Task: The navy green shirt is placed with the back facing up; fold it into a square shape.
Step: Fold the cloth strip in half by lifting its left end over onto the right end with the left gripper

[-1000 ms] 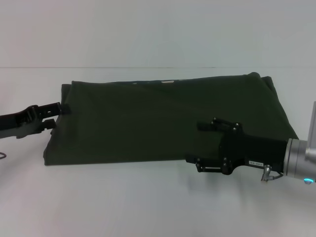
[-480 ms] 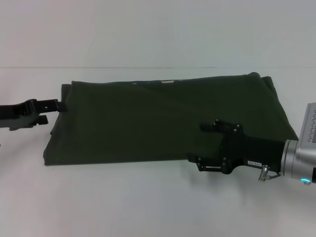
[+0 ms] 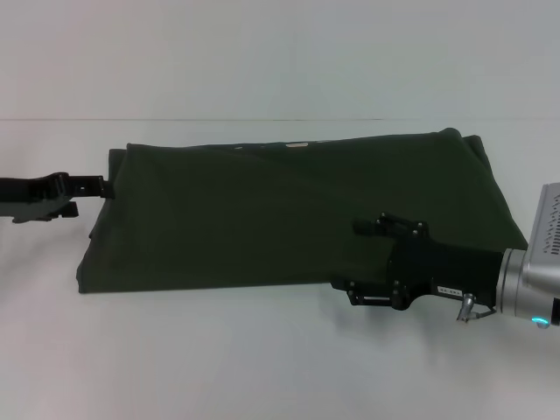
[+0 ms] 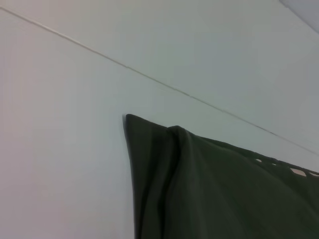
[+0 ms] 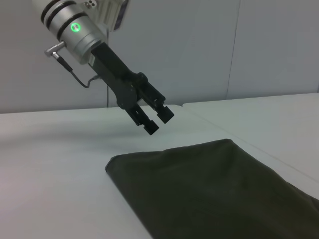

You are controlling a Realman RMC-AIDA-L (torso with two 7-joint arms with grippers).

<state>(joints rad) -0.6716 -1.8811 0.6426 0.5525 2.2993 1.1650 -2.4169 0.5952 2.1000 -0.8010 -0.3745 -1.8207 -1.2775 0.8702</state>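
The navy green shirt lies as a wide rectangle on the white table, long axis left to right. The left gripper hovers off its left end, apparently open and empty; the right gripper, open, holds nothing over the near edge

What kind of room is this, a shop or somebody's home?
Neither, most likely: it looks like a robot lab or test bench. A plain white table against bare walls holds only a dark green shirt, with the black left gripper and right gripper at its sides.
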